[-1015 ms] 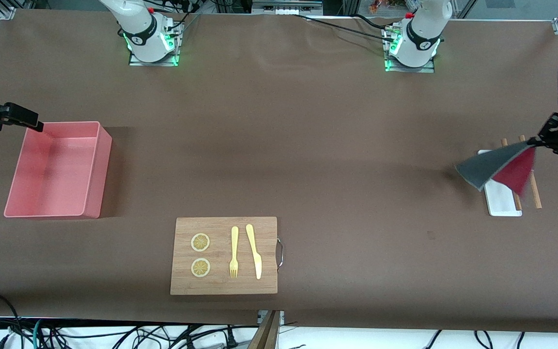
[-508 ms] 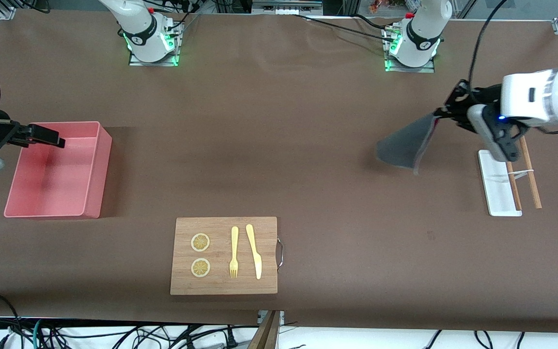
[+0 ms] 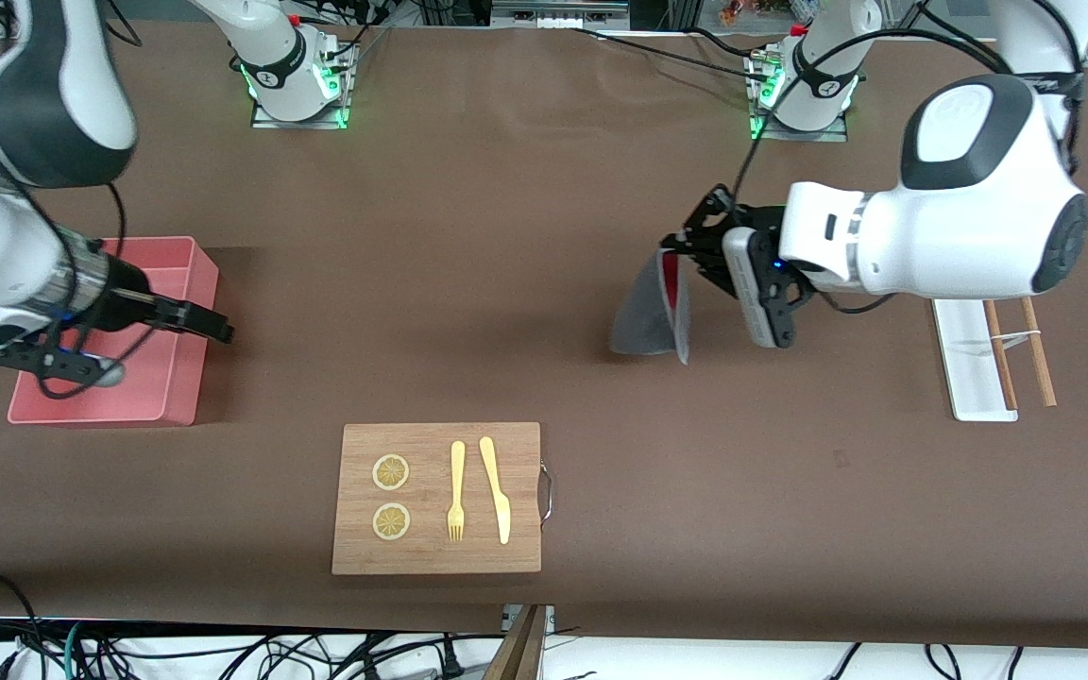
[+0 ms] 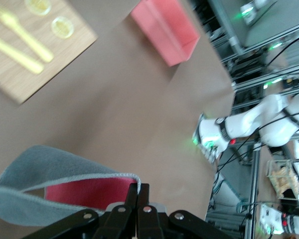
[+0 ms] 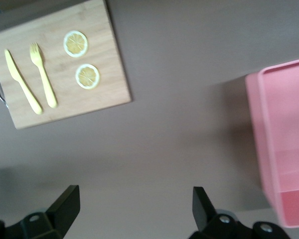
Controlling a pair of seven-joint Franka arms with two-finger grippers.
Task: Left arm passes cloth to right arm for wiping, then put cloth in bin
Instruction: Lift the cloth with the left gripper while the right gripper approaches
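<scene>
My left gripper [image 3: 670, 248] is shut on the top edge of the cloth [image 3: 650, 304]. The cloth hangs in the air over the bare middle of the table, dark grey outside and pink-red inside. In the left wrist view the fingertips [image 4: 132, 191] pinch the cloth's [image 4: 50, 169] hem. My right gripper [image 3: 216, 331] is open and empty, over the edge of the pink bin [image 3: 183, 283] that faces the middle of the table. The right wrist view shows its spread fingers [image 5: 66, 205] over bare table, with the bin [image 5: 281, 144] to one side. A wide gap separates the two grippers.
A wooden board [image 3: 520, 548] with two lemon slices, a yellow fork and a knife lies near the front camera. A narrow white tray [image 3: 969, 378] with brown chopsticks [image 3: 1035, 349] lies at the left arm's end.
My left arm has carried the hanging cloth from over the white tray toward the middle of the table. My right gripper has moved across the bin toward the middle.
</scene>
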